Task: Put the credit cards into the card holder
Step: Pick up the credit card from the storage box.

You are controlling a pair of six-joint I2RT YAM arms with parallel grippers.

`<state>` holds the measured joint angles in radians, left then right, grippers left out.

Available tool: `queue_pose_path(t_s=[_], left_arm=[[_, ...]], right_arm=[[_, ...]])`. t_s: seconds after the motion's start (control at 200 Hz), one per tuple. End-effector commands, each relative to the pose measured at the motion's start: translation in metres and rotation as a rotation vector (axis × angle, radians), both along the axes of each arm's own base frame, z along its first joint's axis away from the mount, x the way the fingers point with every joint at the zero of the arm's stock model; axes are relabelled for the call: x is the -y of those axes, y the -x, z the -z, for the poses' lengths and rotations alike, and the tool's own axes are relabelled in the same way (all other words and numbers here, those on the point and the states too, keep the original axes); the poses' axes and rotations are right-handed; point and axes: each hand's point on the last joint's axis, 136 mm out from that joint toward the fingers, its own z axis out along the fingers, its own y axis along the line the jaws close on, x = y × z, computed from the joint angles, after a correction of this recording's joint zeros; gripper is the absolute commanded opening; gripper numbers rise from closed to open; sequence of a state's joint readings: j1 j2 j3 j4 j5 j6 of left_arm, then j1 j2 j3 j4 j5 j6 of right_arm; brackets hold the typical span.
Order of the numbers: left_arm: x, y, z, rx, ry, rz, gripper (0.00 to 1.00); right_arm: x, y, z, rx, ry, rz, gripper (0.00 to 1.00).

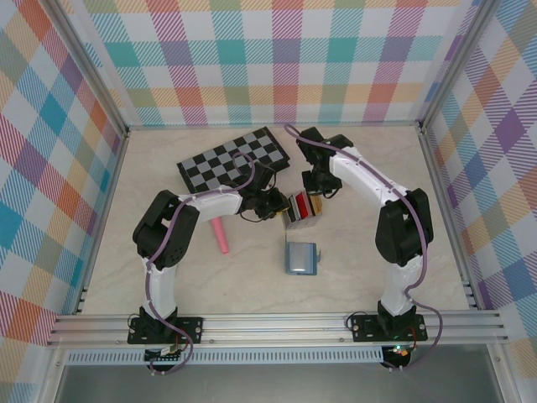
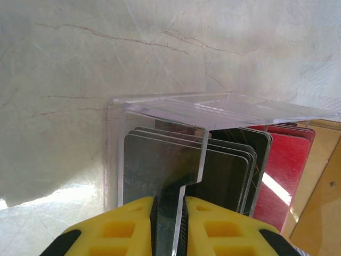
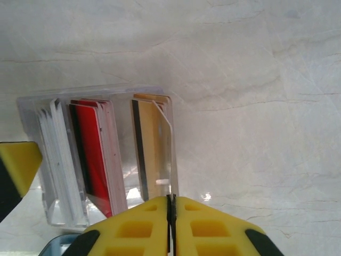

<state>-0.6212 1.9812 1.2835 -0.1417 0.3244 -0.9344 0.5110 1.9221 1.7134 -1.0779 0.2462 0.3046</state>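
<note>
While the top view shows the wallet [image 1: 300, 258] lying flat toward my bases, apart from both pincers, the wrist views show the cards [image 2: 285, 170] standing in a clear box [image 2: 160, 106]. My left pincer [image 2: 168, 218] clamps a box partition. My right pincer [image 3: 171, 213] is pinched nearly closed above the box's end, by the tan cards.

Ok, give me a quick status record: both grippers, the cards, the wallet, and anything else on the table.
left gripper: shut on a wall of the clear rack
right gripper: nearly shut above the rack's end, by the tan cards
cards: black cards, red cards and tan cards upright in the rack
wallet: flat, apart from rack, nearer the bases
other: checkerboard, pink stick
</note>
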Motion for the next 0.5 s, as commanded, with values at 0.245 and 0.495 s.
queue_pose_path(t_s=[0.245,0.495], left_arm=[[-0.007,0.010,0.005,-0.006,-0.032,0.007,0.22],[-0.008,0.006,-0.031,0.085,0.008,0.002,0.35]], right_arm=[[-0.026,0.012,-0.040,0.024,-0.203,0.002,0.03],[-0.025,0.021,-0.066,0.087,-0.366,0.090,0.02]])
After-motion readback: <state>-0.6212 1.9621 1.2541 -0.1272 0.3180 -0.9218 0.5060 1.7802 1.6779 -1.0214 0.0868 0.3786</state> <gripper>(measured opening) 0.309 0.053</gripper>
